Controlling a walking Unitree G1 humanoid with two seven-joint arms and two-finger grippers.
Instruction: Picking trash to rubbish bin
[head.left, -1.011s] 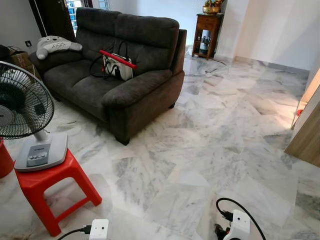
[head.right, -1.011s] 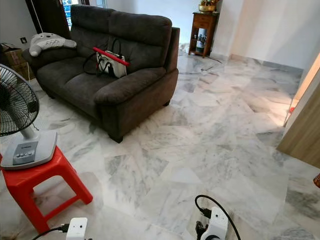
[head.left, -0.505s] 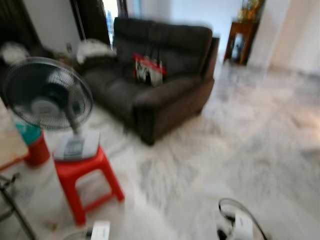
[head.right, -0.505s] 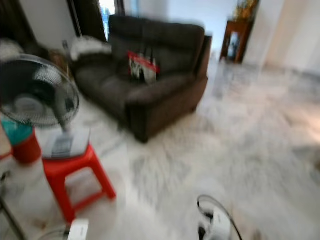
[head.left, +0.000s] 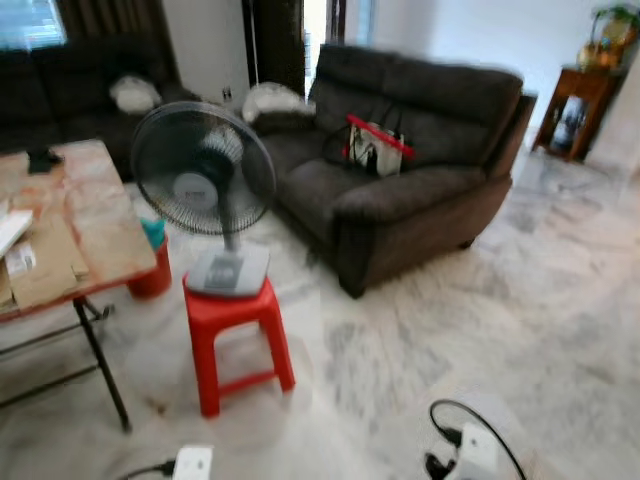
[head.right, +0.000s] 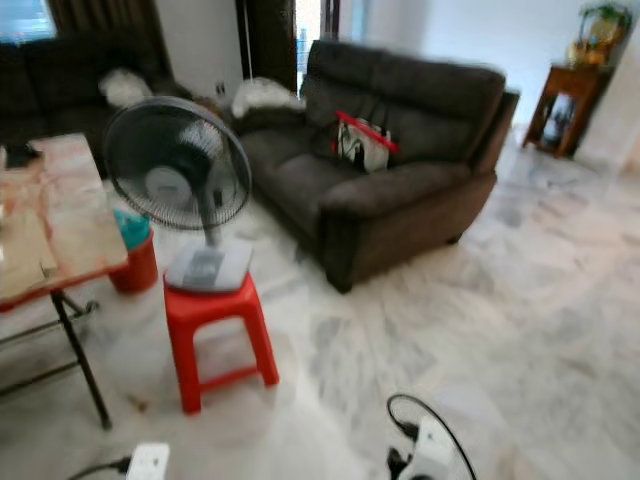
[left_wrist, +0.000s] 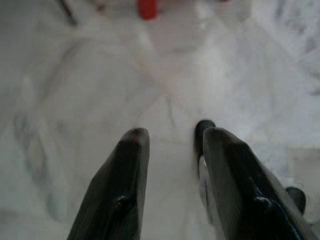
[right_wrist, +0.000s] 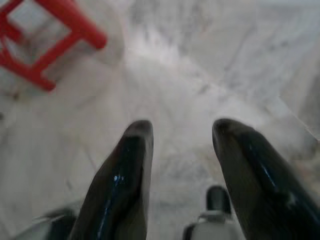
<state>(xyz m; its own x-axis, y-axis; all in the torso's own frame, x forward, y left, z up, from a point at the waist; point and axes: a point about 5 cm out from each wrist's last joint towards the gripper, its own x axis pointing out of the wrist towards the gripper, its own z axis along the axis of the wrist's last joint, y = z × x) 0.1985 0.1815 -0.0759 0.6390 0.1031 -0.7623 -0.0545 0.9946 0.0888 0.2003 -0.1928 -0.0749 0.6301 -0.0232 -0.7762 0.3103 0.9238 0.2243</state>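
Both grippers, left gripper (left_wrist: 170, 165) and right gripper (right_wrist: 182, 165), are held empty with fingers parted above marble floor (head.left: 560, 300); a red bin stands by the table, but no trash can be located.

Left gripper (left_wrist: 170, 137) hung over the marble floor (left_wrist: 90, 85).
Its two black fingers stood apart, empty; a red leg (left_wrist: 147, 8) showed far ahead.

No readable text anywhere; frames blurred. Fan (head.left: 203, 183) hub badge and bag (head.left: 374, 150) print on sofa (head.left: 420, 190) illegible.
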